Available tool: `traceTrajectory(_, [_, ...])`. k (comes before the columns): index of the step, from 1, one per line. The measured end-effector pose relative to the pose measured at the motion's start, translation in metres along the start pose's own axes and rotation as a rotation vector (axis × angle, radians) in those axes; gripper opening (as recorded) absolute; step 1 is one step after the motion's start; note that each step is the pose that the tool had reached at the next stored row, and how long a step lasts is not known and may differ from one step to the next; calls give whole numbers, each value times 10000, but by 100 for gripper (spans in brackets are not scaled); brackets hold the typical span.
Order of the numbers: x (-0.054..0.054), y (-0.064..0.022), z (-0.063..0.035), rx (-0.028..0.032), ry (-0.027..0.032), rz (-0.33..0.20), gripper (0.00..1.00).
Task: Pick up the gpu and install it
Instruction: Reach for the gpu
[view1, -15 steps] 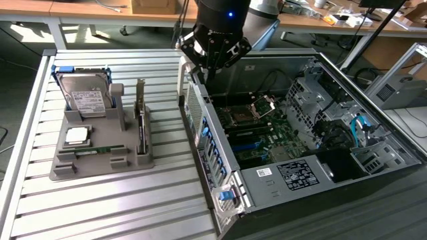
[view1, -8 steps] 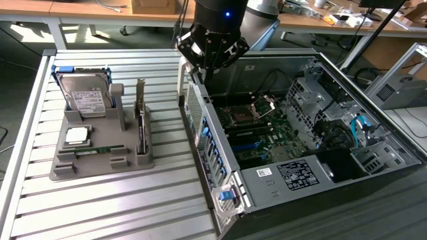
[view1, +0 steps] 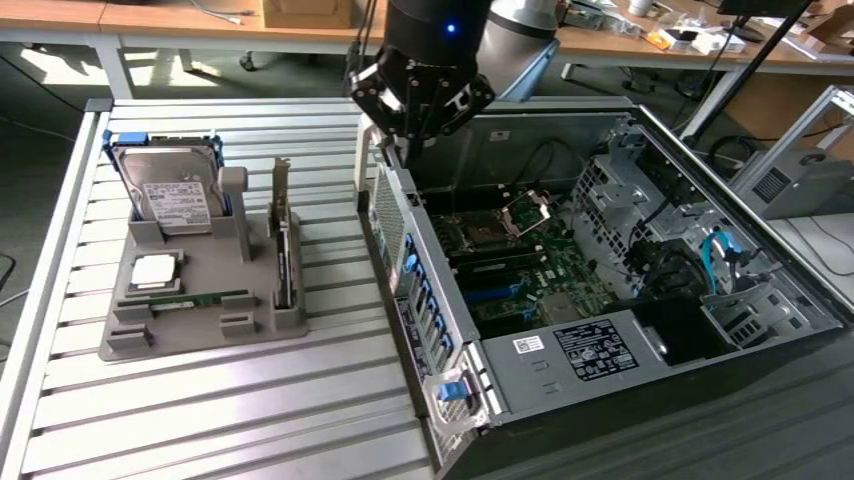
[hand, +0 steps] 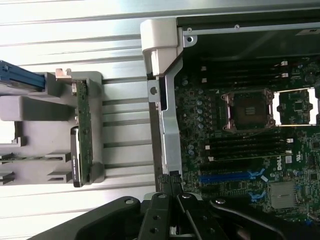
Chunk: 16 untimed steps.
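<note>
Gpu edge-on, base inside holder

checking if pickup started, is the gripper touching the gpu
Apart. The exterior view shows the gripper over the rear wall of the computer case, with bare table slats between it and the gpu standing in its gray holder.

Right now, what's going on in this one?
A robot arm is working at an open computer case. Its gripper is shut, holds nothing, and hangs over the case's back wall. The graphics card stands on edge in the grey holder, beside a hard drive. It is not yet picked up or installed.
</note>
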<state>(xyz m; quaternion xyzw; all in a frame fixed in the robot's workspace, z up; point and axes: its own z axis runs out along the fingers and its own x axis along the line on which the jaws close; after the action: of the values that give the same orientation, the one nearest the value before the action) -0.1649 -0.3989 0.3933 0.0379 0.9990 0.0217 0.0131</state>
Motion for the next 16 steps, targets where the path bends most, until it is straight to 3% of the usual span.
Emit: traceTrajectory(16, [68, -5, -2, 0, 0, 0, 11])
